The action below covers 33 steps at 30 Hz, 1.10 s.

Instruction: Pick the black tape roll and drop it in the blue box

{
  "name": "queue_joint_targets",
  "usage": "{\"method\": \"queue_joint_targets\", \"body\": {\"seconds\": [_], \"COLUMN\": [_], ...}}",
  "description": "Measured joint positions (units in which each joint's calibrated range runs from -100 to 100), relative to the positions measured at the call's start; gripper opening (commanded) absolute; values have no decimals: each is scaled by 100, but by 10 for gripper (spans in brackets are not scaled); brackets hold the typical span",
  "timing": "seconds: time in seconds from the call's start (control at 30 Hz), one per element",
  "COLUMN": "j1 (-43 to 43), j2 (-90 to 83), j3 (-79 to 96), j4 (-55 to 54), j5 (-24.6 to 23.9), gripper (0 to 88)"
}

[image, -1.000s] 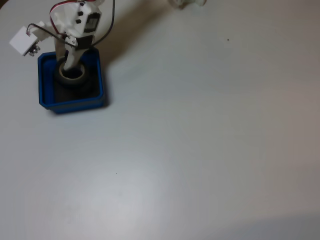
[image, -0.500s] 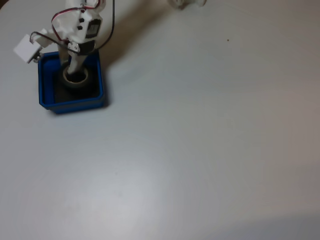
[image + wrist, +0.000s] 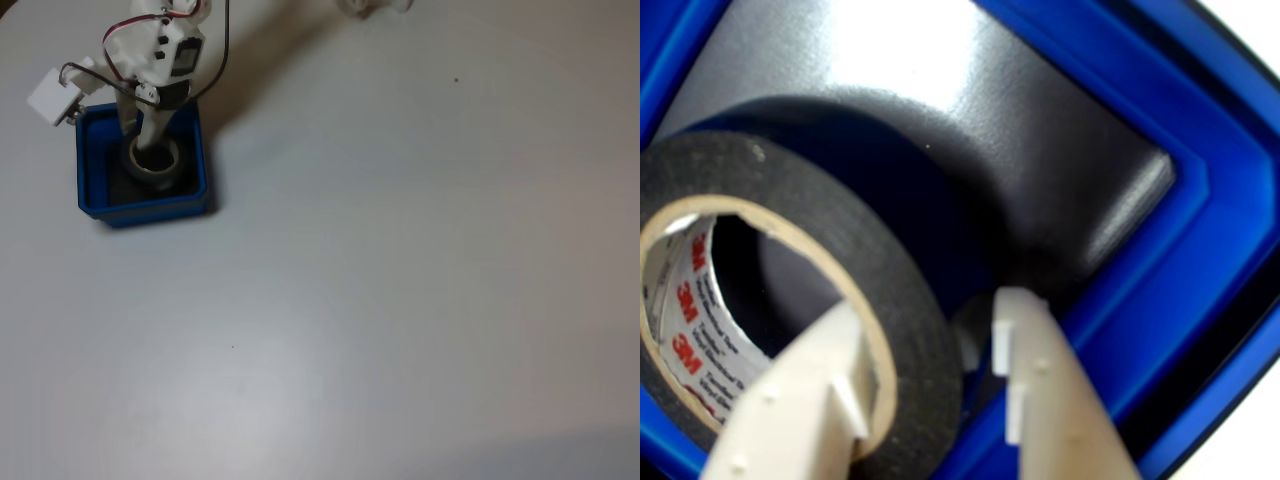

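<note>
The blue box (image 3: 140, 208) sits at the upper left of the fixed view, and the black tape roll (image 3: 171, 173) lies inside it on the dark floor. My gripper (image 3: 148, 150) reaches down into the box over the roll. In the wrist view the tape roll (image 3: 840, 220) fills the left side, with blue box walls (image 3: 1200, 250) around it. My gripper (image 3: 930, 305) straddles the roll's wall. One finger (image 3: 810, 400) is inside the pale core, the other finger (image 3: 1030, 380) stands outside with a thin gap to the tape.
The white arm body (image 3: 160, 50) with red and black wires hangs over the box's far edge, and a white camera block (image 3: 50, 97) sticks out to its left. A pale object (image 3: 375, 5) sits at the table's top edge. Bare white table spreads to the right and front.
The roll has sunk from a raised position down onto the box floor, and my gripper has come down with it. Over the last half second the roll has dropped from my fingers while my arm stayed still.
</note>
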<state>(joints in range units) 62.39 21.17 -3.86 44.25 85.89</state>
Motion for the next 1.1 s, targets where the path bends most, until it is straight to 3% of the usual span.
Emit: {"method": "queue_joint_targets", "body": {"seconds": [0.33,0.6,0.83,0.97,1.1], "j1": [-129,-188,-198,-198,-208], "j2": [212,271,305,305,305], "j3": [0,0,0,0,0], "j4": [-8,-8,-8,-8,-16], "j5": [-8,0,8,8,8], "gripper": [94,179,176,131,16]}}
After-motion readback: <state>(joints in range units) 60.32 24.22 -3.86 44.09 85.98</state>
